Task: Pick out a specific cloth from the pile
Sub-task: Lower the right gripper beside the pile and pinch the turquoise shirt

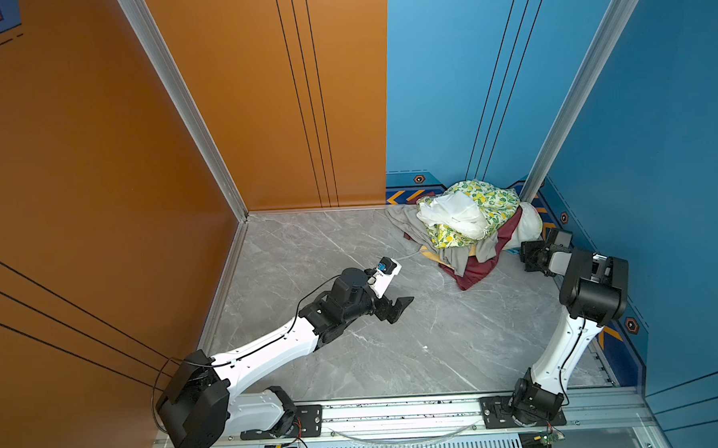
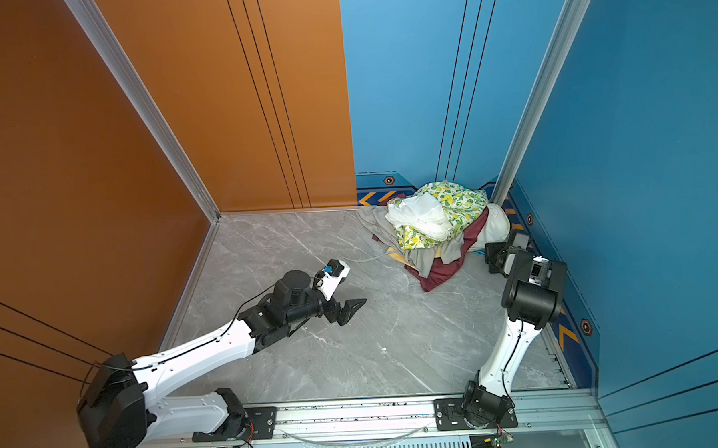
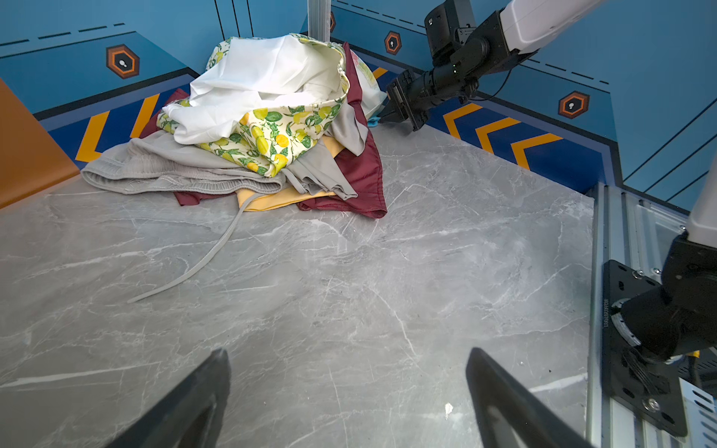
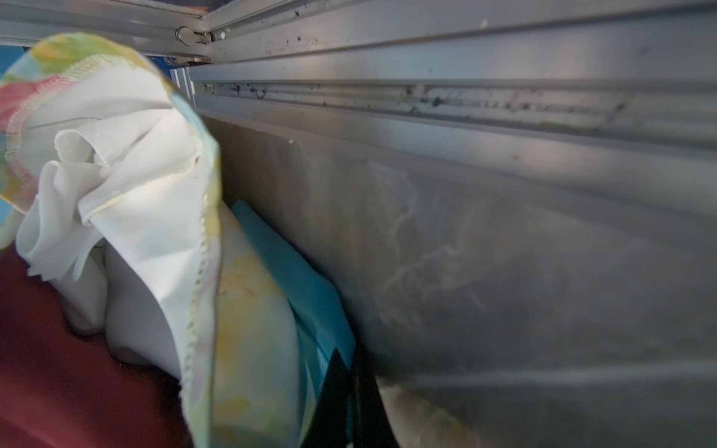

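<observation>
We have the right gripper (image 4: 351, 391) pressed shut on the cloth (image 4: 295, 271), buried under the pile (image 1: 469, 216) in the table's (image 1: 355, 358) far right corner. Pulling it free remains. Left gripper (image 1: 398, 308) is spread, idle.

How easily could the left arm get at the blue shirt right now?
Probably not: the blue shirt peeks out on the far side of the pile, which blocks the open left hand; the right hand appears shut on it.
</observation>
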### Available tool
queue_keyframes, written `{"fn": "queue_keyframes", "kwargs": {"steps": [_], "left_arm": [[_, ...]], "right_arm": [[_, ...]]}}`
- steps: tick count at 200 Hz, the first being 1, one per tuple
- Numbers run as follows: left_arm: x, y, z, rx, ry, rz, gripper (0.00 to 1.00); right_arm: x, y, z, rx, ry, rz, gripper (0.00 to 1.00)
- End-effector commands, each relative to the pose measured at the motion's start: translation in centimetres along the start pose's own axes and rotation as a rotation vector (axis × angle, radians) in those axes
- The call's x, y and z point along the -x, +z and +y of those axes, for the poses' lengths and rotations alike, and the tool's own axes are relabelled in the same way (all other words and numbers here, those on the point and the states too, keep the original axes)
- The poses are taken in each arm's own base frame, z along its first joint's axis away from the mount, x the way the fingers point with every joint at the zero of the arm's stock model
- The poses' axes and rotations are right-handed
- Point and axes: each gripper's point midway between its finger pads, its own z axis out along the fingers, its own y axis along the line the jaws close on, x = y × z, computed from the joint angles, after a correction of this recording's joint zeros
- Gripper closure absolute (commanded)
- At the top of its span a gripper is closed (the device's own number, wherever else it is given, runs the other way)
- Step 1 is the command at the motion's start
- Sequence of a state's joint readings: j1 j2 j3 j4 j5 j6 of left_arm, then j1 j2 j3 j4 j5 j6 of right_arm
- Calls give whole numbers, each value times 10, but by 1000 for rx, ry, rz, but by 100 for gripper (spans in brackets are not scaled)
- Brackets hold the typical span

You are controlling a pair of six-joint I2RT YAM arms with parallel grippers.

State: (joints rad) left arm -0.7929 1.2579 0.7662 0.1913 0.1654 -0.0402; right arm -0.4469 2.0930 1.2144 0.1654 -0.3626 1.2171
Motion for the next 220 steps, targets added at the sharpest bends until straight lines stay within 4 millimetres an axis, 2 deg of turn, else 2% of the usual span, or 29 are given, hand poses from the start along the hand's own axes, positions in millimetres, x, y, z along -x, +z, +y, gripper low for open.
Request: {"fn": "queue_keyframes", "kwargs": {"steps": [1, 4, 62, 101, 178, 220], "left_arm": [[1, -5, 3, 18, 28, -16, 5], [1, -5, 4, 19, 27, -16, 5], [4, -8, 1, 28, 38, -17, 5], [4, -9, -1, 37, 54, -16, 6], [-1, -9, -7, 57, 100, 3, 6], [-7, -5, -14, 46, 117, 20, 6]], "right_arm": [[-2, -7, -4, -38, -2, -12, 100], [-2, -11, 3, -23, -7, -17, 100], [-1, -51, 48, 67, -46, -49, 100], [-5, -80, 87, 131, -93, -63, 100], [-9, -144, 176, 318, -171, -109, 100], [-7, -181, 217, 416, -204, -138, 100]]}}
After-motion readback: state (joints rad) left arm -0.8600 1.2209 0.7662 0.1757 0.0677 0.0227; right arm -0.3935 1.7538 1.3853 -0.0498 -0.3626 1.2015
